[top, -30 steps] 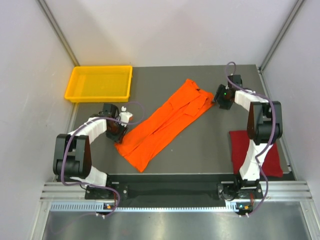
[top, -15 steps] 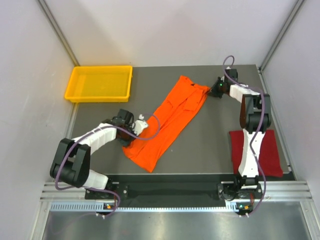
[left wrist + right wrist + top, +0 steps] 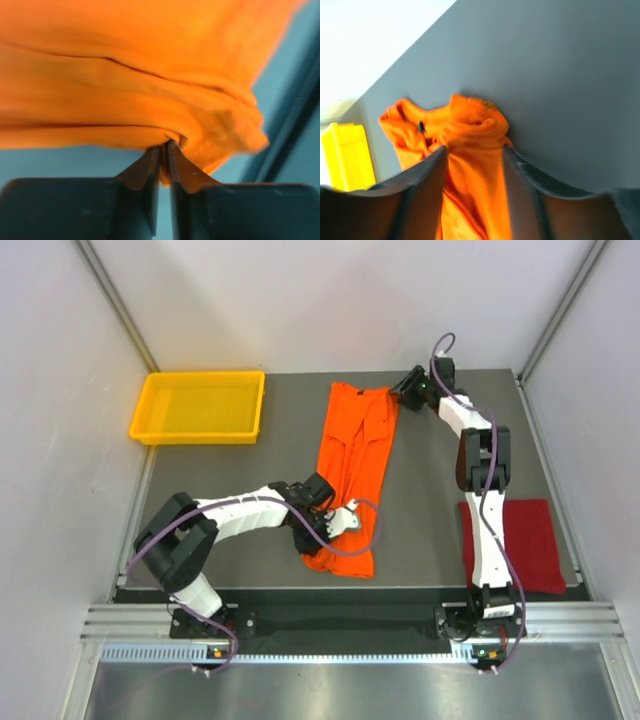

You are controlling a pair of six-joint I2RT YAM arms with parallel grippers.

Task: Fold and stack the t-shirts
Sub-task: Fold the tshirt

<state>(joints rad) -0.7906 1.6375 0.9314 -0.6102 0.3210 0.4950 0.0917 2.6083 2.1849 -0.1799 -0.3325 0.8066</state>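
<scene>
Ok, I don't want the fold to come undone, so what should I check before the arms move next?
1. Left gripper pinching orange t-shirt: ok.
2. Right gripper holding the far end: cannot tell; cloth sits between jaws that stand apart.
3. Orange t-shirt apart from yellow tray: ok.
4. Dark red t-shirt lying apart from the orange one: ok.
5. Near end lying smooth: not ok, bunched.

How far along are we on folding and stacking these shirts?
Done: red shirt lies flat and squared at near right. In hand: orange shirt, folded to a long strip, pinched by left fingers at its near end with right fingers open around its far end. Left: fold it shorter, stack both.
</scene>
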